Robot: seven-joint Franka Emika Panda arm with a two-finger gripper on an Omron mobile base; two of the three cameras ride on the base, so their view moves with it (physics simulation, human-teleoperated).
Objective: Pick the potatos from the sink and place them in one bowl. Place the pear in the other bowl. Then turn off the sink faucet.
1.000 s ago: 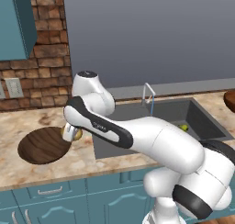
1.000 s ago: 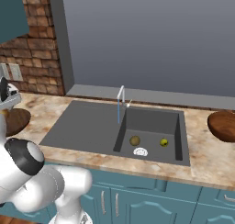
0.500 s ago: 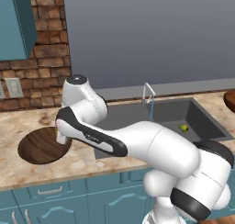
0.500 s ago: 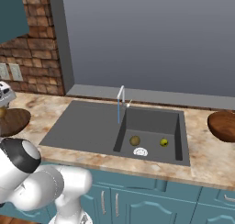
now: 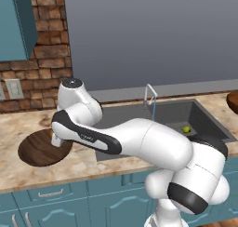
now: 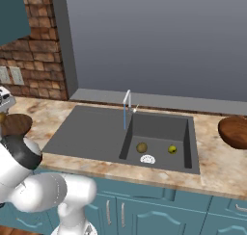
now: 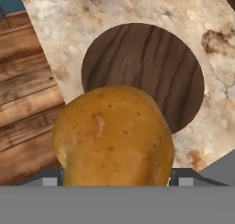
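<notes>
I have the golden-orange potato [image 7: 113, 137] pinched in the claw [image 7: 114, 182], its two dark tips just showing on either side of the lump at the bottom of the hand view, jaws spread wide around it. Below it lies the dark wood-grain bowl [image 7: 143, 77], sitting on the speckled worktop [image 7: 193, 16] at the far left, close to the front edge with the wooden floor [image 7: 23, 113] visible beyond it. From the left base view the bowl [image 5: 45, 147] sits just under the arm's wrist, with the sink [image 5: 172, 116] well off to the right.

My judgement: this is the drop step for the first potato. The potato hangs over the bowl's near rim rather than its middle, so I would nudge the hand further over the bowl's centre before letting go. I would also come down lower; the bowl is shallow and a round potato released from height may roll or bounce out onto the worktop or off the edge. Then open the jaws fully and lift straight up.

Still to fetch from the deep well: an olive-green lump [image 6: 141, 147] and a small yellow-green one [image 6: 172, 149], near the drain. The reddish bowl [image 6: 234, 131] waits at the far right. A thin stream appears to fall from the faucet [image 6: 127, 103], so that remains to be shut off.
</notes>
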